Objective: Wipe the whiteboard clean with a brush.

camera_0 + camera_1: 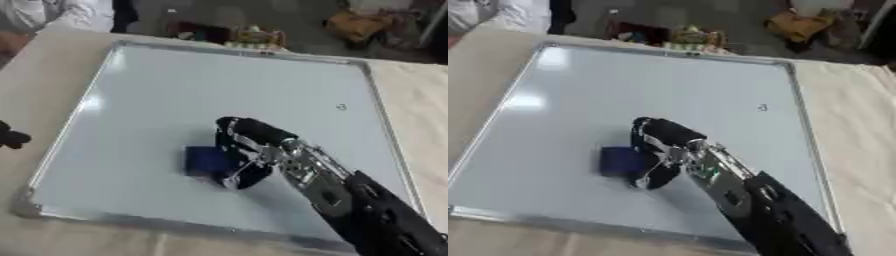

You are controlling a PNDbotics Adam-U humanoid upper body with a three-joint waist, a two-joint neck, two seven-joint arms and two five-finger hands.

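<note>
The blue brush [206,160], a small block-shaped eraser, lies flat on the whiteboard [175,90], in its lower middle, well clear of the metal frame. My right hand [249,150] is on it from the right, fingers curled round its right end, so I hold it. I judge it light and stiff enough to keep its shape, with a soft face underneath that should slide readily on the glossy surface; the proper hold is across its short sides, pressing down from above. One small dark mark [341,107] remains near the right edge of the whiteboard, well apart from the brush. The whiteboard rests on a pale desk [429,100]. The left eye view alone shows my left hand [10,136], a dark shape at the left edge; I cannot tell its state. The right eye view omits it.
</note>
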